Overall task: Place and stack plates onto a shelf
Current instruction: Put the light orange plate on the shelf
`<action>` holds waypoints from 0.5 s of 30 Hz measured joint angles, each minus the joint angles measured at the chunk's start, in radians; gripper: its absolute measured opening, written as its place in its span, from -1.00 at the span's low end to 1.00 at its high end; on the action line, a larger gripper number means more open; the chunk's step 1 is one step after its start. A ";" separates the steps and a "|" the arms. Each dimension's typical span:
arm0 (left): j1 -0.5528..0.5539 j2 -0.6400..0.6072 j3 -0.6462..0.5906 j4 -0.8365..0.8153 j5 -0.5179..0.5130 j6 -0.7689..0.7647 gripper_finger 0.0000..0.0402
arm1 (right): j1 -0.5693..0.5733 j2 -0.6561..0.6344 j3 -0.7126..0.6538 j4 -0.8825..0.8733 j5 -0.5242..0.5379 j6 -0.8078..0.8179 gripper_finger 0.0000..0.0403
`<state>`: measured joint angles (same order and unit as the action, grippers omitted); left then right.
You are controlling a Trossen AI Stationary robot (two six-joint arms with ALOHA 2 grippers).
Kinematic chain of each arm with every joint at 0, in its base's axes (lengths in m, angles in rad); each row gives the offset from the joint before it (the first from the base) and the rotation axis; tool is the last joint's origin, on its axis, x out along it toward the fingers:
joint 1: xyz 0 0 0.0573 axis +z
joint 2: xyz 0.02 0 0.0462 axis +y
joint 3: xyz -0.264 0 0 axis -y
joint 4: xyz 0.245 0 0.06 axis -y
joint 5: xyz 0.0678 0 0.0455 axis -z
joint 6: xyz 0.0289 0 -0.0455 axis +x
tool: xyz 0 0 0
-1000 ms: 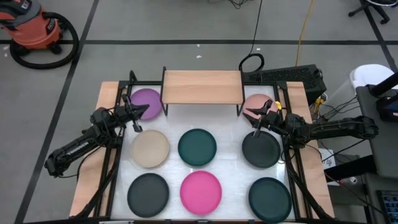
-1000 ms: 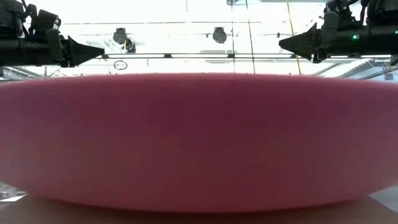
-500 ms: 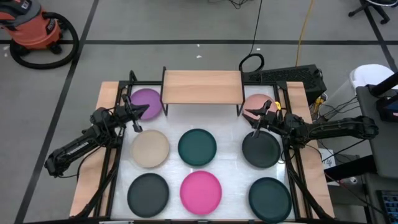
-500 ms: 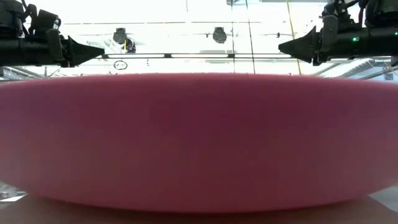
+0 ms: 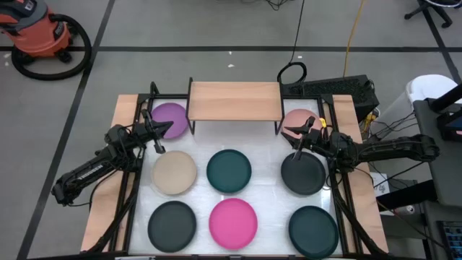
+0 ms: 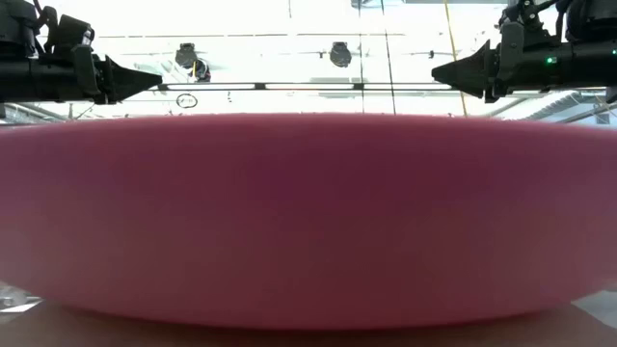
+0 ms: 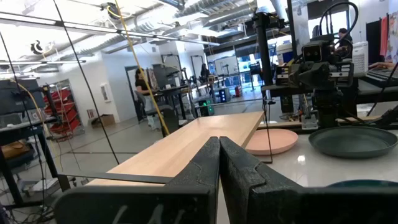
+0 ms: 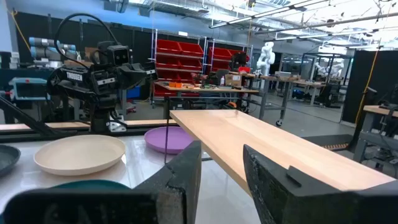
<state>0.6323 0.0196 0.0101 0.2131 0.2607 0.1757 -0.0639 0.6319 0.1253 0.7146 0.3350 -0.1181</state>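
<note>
The left gripper point(image 5: 160, 136) hangs with its fingers pressed together beside the purple plate point(image 5: 170, 118), just off the left end of the shelf point(image 5: 234, 100). The right gripper point(image 5: 295, 141) hangs between the salmon plate point(image 5: 302, 120) and a charcoal plate point(image 5: 302, 173), its fingers a narrow gap apart and gripping nothing. The shelf top is bare; the beige plate point(image 5: 174, 172), teal plate point(image 5: 229, 170) and hot pink plate point(image 5: 233, 222) lie flat on the white table point(image 5: 266, 195).
</note>
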 joint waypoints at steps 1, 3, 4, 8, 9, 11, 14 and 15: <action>0.000 0.000 0.000 0.000 0.000 0.000 -0.92 | 0.000 0.000 0.000 0.004 -0.005 0.001 -0.48; 0.000 0.000 0.000 0.000 0.000 0.000 -0.92 | 0.000 0.000 0.000 0.023 -0.034 0.002 -0.48; 0.000 0.000 0.000 0.000 0.000 0.000 -0.92 | 0.000 0.000 0.006 0.017 -0.051 0.002 -0.48; 0.000 0.000 0.000 0.000 0.000 0.000 -0.92 | 0.017 0.000 0.076 -0.084 -0.075 0.002 -0.48; 0.000 0.000 0.000 0.000 0.000 0.000 -0.92 | 0.026 -0.001 0.100 -0.133 -0.075 0.002 -0.48; 0.000 0.000 0.000 0.000 0.000 0.000 -0.92 | 0.045 0.003 0.154 -0.231 -0.074 0.002 -0.48; 0.000 0.000 0.000 0.000 0.000 0.000 -0.92 | 0.076 0.021 0.213 -0.338 -0.061 0.002 -0.48; 0.000 0.000 0.000 0.000 0.000 0.000 -0.92 | 0.087 0.030 0.225 -0.362 -0.043 0.002 -0.48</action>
<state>0.6323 0.0194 0.0103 0.2131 0.2607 0.1757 0.0231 0.6621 0.3506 0.3530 0.2922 -0.1162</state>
